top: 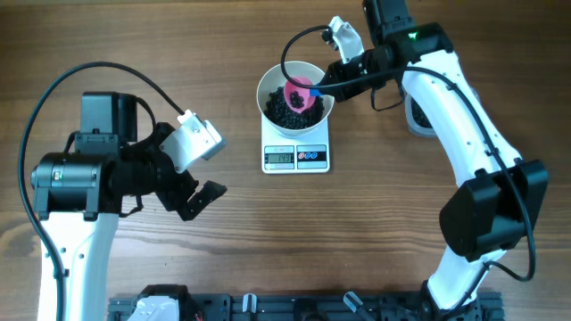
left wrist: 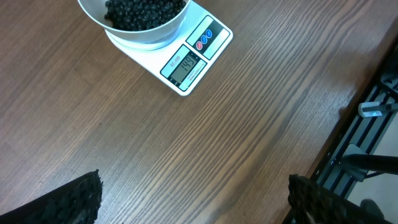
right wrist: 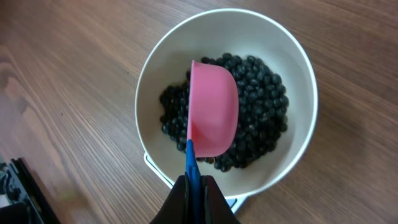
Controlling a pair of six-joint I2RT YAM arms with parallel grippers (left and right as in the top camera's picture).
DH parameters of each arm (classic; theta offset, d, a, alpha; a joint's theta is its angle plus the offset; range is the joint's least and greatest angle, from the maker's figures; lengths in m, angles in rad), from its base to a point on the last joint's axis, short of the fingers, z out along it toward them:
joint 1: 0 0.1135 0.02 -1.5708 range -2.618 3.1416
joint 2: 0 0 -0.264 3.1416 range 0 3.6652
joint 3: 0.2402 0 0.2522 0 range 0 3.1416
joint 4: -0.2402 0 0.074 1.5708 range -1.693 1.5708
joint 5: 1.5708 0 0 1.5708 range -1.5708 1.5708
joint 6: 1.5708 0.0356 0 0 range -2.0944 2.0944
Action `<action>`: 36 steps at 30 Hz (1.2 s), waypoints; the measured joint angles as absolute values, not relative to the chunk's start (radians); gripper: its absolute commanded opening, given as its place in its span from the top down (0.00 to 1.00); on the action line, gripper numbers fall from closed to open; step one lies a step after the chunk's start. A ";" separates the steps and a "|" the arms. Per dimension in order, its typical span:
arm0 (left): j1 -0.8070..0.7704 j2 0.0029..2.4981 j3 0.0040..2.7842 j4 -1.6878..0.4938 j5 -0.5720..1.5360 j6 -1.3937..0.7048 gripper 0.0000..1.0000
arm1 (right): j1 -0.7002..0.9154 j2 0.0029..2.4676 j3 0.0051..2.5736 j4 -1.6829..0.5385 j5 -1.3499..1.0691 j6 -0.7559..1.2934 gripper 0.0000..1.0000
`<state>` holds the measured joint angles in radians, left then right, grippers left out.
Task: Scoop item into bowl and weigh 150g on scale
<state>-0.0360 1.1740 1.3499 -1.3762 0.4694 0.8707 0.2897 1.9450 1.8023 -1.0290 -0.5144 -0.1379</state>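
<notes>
Right end effector pinches pink scoop over wood-grain table (left end effector gapes).

A brown wood-grain counter fills the view. A small pink plastic scoop with a thin blue handle shows toward its far side. Right of it lies a greyish rounded tub, mostly hidden. A black metal rail lines the near edge.

The left arm is kept folded at the left side, with the left gripper held wide open and empty, its fingers spread apart. The right arm is stretched forward and bent inward, with the right gripper clamped on the blue handle of a pink scoop.
</notes>
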 measured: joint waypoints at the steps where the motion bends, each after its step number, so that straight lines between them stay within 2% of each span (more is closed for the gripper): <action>1: -0.036 1.174 1.350 -1.376 0.469 0.871 0.00 | 0.290 1.945 1.811 -1.032 -0.508 -0.134 0.96; 7: -0.036 1.174 1.350 -1.376 0.469 0.871 0.00 | 0.335 1.945 1.824 -1.032 -0.334 -0.128 0.96; 21: -0.036 1.174 1.350 -1.376 0.469 0.871 0.00 | 0.425 1.920 1.855 -1.032 -0.159 -0.161 0.96; 36: -0.036 1.174 1.350 -1.376 0.469 0.871 0.00 | 0.443 1.901 1.888 -1.048 -0.154 -0.150 0.96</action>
<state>-0.0360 1.1740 1.3499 -1.3762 0.4694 0.8707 0.4427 1.9011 1.8877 -1.0481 -0.1539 -0.1501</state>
